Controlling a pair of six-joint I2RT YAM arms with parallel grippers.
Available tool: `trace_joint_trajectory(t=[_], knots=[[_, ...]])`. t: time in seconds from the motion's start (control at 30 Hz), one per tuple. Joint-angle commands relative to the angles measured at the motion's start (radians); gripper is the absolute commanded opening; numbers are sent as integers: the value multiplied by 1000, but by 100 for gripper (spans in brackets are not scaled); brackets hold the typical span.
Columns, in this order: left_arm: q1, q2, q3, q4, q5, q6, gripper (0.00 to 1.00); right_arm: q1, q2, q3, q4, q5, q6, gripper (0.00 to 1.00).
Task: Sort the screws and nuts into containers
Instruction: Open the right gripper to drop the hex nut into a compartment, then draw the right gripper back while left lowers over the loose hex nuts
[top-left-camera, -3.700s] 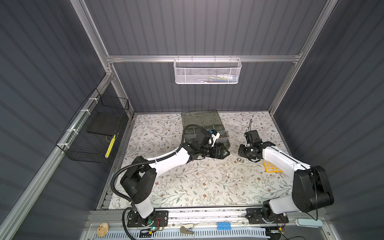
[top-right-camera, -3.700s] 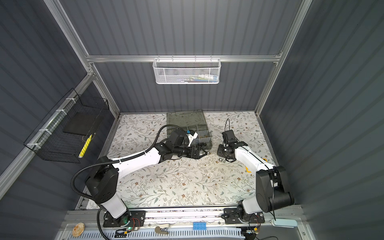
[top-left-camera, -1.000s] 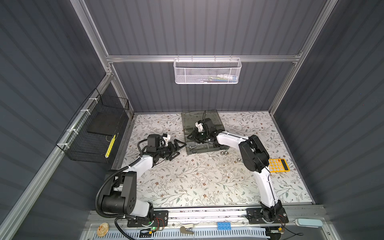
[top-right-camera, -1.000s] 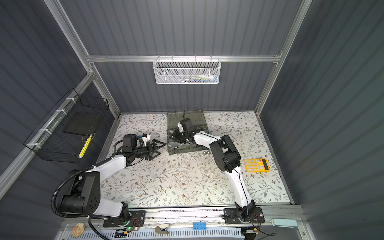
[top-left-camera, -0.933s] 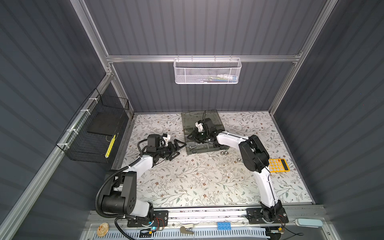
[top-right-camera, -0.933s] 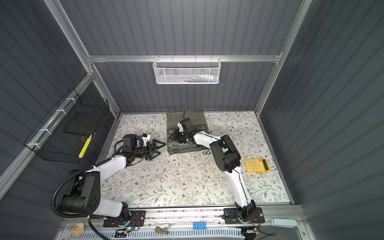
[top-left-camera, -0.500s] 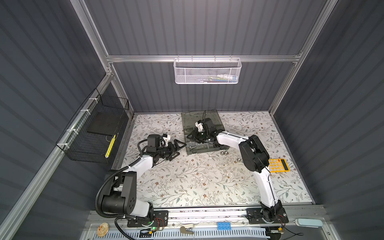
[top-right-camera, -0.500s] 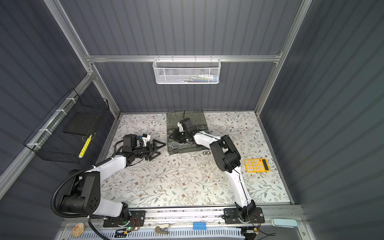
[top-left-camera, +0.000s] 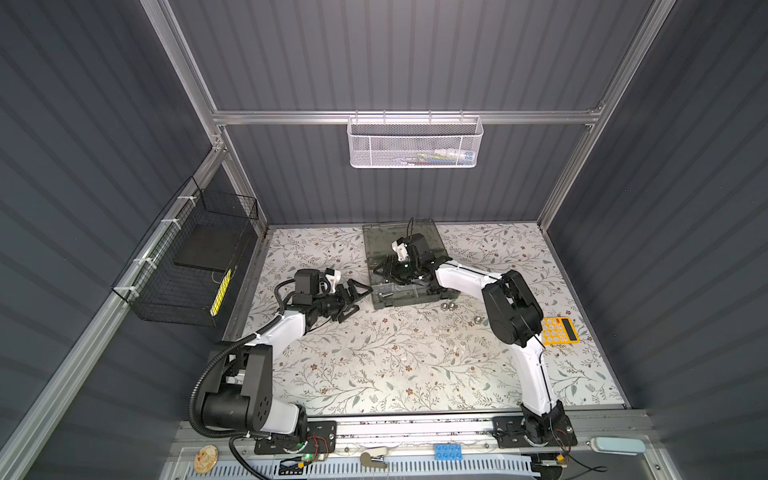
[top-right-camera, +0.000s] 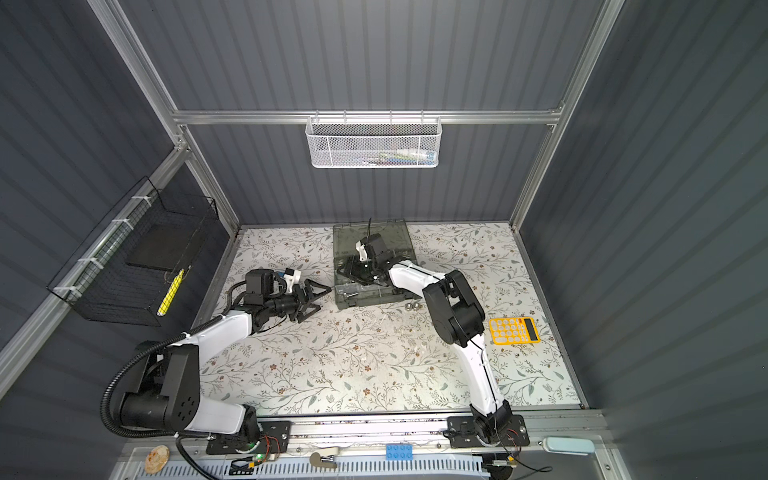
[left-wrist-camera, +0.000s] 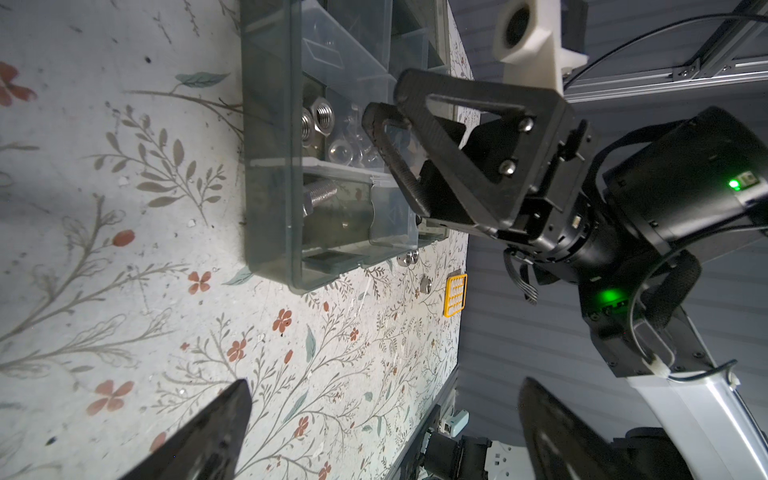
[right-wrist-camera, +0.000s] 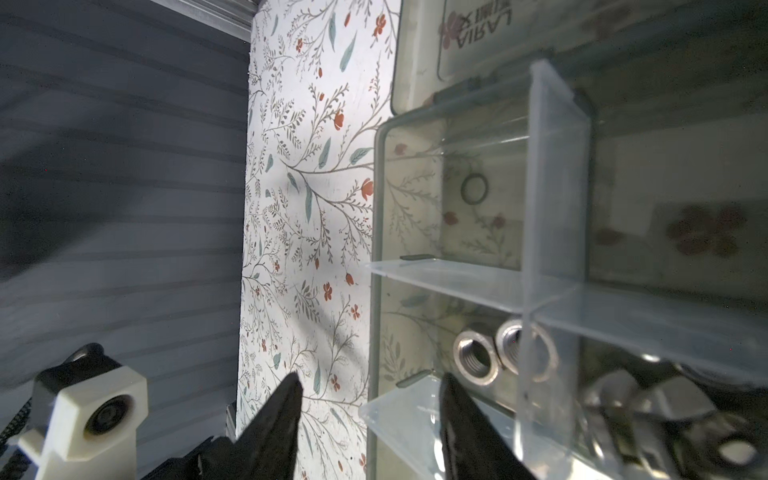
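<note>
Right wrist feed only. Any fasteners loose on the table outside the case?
Observer: No. The silver nuts in that view lie inside the organiser case.
Operator: Left gripper?
Observer: The left gripper is open and empty, just left of the case, pointing at it.
Operator: Compartment beside the boxed nuts, toward the front?
Observer: A silver bolt lies in it, seen from the left wrist.

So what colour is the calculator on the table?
The calculator is yellow-orange with pale buttons and a dark screen. It shows best in a top view.
</note>
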Motion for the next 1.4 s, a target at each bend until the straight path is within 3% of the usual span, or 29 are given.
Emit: trace_joint_trajectory(t=[0.0,0.33,0.57,0.73,1.03,1.37], knots=[[7,-26,21,-20,24,24,100,-2,-65,-26,-10,27,-32,56],[6,-68,14,-42,16,31,100,-17,-220,-183,20,98,-63,65],[-37,-83,61,-129,-26,82,100,-39,-409,-376,29,187,-105,80],[-136,-73,118,-191,-115,130,100,-65,-574,-530,30,239,-109,99],[-338,-2,232,-264,-271,201,100,-164,-931,-816,-16,333,-100,99],[-607,216,503,-463,-470,366,100,-422,-1331,-1062,-148,330,-114,99]])
